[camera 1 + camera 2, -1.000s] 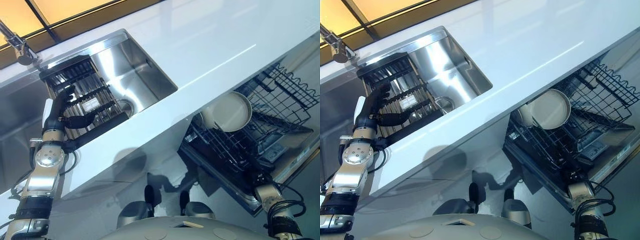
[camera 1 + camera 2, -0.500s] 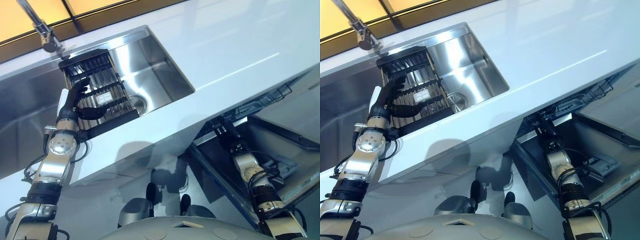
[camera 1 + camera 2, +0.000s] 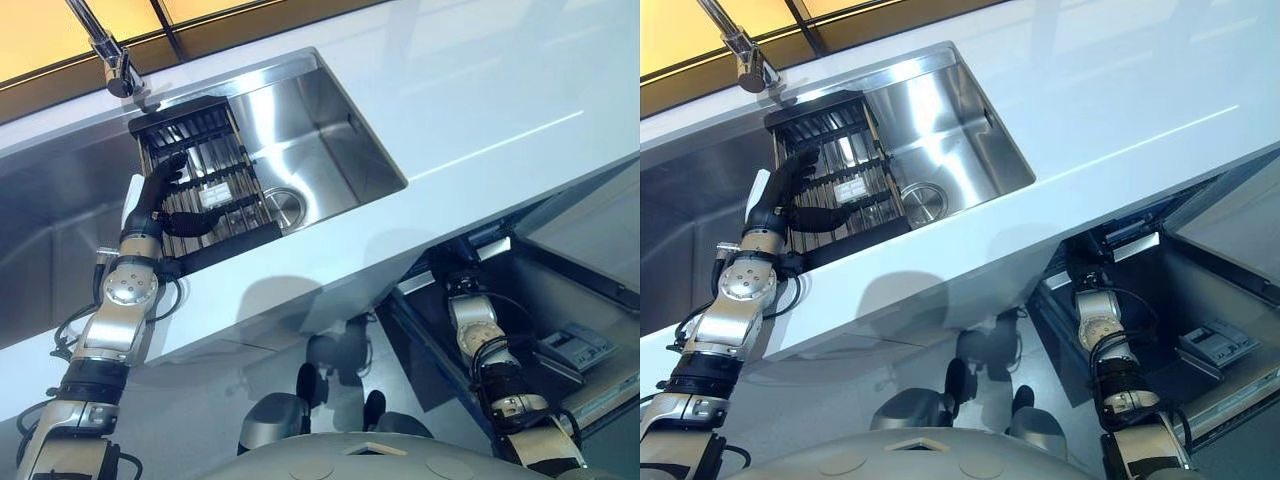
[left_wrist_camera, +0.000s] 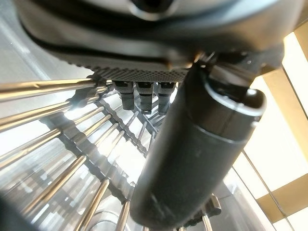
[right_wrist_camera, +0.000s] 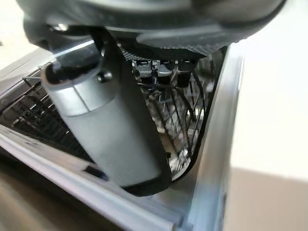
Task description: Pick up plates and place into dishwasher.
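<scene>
The rack (image 5: pixel 183 125) with its plate, pulled out a second ago, now sits pushed back under the table (image 3: pixel 480 90), and no plate can be seen. The right hand (image 5: pixel 103 130) rests at the dishwasher (image 3: pixel 560 300) mouth; it is open and empty. The left hand (image 3: pixel 160 195) hovers relaxed over the drying rack (image 3: pixel 205 185) in the sink (image 3: pixel 330 140). That plate looks stowed.

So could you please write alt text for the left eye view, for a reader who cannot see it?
The robot's left hand rests with straight fingers on a dark dish rack in a steel sink, below a faucet. Its right arm reaches into the open dishwasher under the white counter.
</scene>
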Motion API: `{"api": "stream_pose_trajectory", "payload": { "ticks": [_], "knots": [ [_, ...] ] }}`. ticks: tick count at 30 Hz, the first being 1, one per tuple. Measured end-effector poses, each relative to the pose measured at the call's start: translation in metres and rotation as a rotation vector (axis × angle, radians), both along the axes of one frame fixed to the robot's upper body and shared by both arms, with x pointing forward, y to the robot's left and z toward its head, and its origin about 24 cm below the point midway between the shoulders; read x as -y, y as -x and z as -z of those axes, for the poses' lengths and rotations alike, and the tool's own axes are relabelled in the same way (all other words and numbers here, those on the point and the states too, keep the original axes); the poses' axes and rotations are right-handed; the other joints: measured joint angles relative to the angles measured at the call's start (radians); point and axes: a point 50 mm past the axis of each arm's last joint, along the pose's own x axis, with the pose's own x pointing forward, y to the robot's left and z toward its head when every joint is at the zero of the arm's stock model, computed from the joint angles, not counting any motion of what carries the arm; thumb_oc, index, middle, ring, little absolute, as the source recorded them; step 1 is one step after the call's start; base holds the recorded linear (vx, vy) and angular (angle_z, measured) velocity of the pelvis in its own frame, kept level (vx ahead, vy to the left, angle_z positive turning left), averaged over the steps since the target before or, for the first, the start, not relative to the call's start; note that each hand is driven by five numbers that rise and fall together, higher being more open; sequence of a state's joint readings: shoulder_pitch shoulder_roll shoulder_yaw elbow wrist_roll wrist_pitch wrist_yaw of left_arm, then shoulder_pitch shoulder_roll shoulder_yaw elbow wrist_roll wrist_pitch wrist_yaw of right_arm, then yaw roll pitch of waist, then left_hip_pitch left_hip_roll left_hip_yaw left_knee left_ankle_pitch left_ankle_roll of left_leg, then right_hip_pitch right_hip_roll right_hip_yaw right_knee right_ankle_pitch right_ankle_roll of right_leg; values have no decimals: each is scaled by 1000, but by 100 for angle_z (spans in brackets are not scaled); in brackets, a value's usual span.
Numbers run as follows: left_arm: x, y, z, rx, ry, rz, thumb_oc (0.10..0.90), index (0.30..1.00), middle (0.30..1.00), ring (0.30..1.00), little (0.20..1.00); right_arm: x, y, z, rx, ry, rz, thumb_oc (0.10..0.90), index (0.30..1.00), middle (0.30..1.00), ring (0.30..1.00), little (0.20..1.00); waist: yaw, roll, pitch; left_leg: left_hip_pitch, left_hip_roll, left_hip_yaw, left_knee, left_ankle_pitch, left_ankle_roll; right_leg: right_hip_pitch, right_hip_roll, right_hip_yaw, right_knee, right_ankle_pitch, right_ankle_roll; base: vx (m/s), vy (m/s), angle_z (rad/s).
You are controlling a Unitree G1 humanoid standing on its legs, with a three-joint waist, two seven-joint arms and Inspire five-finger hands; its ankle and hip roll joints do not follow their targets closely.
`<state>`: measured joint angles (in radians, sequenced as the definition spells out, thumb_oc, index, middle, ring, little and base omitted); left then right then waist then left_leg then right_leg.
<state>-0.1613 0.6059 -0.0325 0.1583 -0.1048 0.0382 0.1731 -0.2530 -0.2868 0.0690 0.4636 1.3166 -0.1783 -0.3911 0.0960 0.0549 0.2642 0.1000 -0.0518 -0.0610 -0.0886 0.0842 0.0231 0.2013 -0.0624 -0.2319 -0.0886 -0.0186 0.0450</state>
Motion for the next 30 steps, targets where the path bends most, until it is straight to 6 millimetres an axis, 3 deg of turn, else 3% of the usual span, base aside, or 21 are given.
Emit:
{"api": "stream_pose_trajectory", "payload": {
  "ticks": [6,10,14,18,24,26,30],
  "knots": [
    [2,2,2,0,1,-5,800,900,900,900,900,0,-5,-13,-62,66,62,800,900,900,900,900,-2,12,6,1,-2,4,0,0,1,0,-6,3,0,0,0,-58,43,0],
    [2,4,3,8,5,-19,800,900,900,900,900,2,3,-12,-67,92,95,800,900,900,900,900,-8,12,6,1,-3,13,0,0,1,0,-7,6,0,0,1,-32,29,0],
    [-3,10,6,3,13,-42,800,900,900,900,900,20,23,-17,2,140,224,800,900,900,900,900,-25,10,7,6,-5,30,0,-1,2,0,-11,17,0,-1,1,-35,46,-9],
    [-26,27,11,-6,25,-128,800,900,900,900,900,65,50,-25,33,211,433,800,900,900,900,900,-78,0,12,19,-2,60,0,-7,8,4,-9,45,1,-3,4,-42,21,-18],
    [-47,44,14,-18,21,-206,800,900,900,900,900,108,115,5,-189,268,646,800,900,900,900,900,-128,-11,18,30,6,95,-1,-14,6,-6,0,86,11,-3,4,-43,-8,-17],
    [-49,47,15,-22,18,-216,800,900,900,900,900,114,130,16,-268,268,692,800,900,900,900,900,-131,-16,18,28,14,108,-1,-14,6,-20,2,95,23,-3,4,-30,-8,-19],
    [-51,47,14,-29,14,-209,800,900,900,900,900,118,140,28,-346,261,721,800,900,900,900,900,-133,-19,17,26,16,113,-2,-14,6,-36,2,113,36,-2,4,-21,-15,-12]
  ]
}}
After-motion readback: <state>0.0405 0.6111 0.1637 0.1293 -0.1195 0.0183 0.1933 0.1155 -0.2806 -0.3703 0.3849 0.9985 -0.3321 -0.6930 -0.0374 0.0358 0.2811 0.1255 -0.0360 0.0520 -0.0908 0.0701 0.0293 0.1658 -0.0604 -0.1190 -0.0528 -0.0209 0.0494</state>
